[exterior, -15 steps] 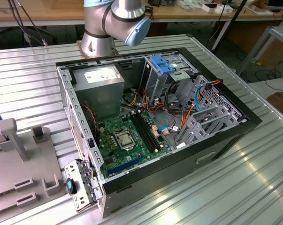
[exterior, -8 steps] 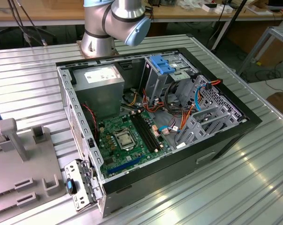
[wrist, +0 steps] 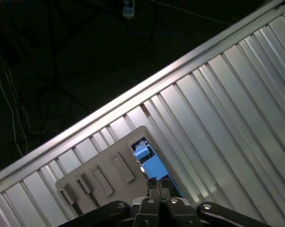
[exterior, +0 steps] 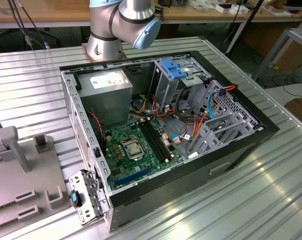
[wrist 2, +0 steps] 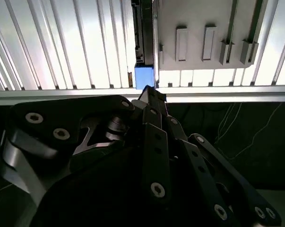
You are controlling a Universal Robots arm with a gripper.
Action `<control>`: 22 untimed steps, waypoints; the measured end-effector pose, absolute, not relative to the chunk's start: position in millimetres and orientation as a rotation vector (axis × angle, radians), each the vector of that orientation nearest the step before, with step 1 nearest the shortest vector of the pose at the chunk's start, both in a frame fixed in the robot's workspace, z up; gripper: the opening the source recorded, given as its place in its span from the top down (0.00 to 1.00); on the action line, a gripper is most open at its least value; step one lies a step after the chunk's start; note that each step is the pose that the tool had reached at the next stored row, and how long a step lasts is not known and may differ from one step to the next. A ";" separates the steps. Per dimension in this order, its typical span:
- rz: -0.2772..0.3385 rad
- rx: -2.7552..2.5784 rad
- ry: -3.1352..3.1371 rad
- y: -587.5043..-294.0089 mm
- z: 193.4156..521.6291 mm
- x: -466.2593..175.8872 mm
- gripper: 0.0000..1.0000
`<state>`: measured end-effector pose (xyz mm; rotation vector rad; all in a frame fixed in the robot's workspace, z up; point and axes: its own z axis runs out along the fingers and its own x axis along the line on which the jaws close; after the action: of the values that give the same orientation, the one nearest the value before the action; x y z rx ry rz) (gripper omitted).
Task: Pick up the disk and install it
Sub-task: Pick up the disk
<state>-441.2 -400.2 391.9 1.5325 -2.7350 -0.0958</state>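
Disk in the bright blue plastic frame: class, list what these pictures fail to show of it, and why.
Second wrist view: the black gripper overlaps the flat dark grey disk; it is not gripped.
First wrist view: the disk's near end is hidden behind the gripper.
Exterior view: the picture's left edge cuts it to a blue sliver beside the grey plastic holder.

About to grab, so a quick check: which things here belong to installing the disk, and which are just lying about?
Job: disk, standing in the grey holder; pincer close to it; open computer case with its metal bay.
Lying about: metal bracket at the case's corner; wooden workbench behind.
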 end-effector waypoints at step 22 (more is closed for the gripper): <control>-0.082 2.080 -2.327 -400.4 391.4 -441.2 0.89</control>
<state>-441.2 -400.4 391.4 2.0796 -2.3274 -0.0823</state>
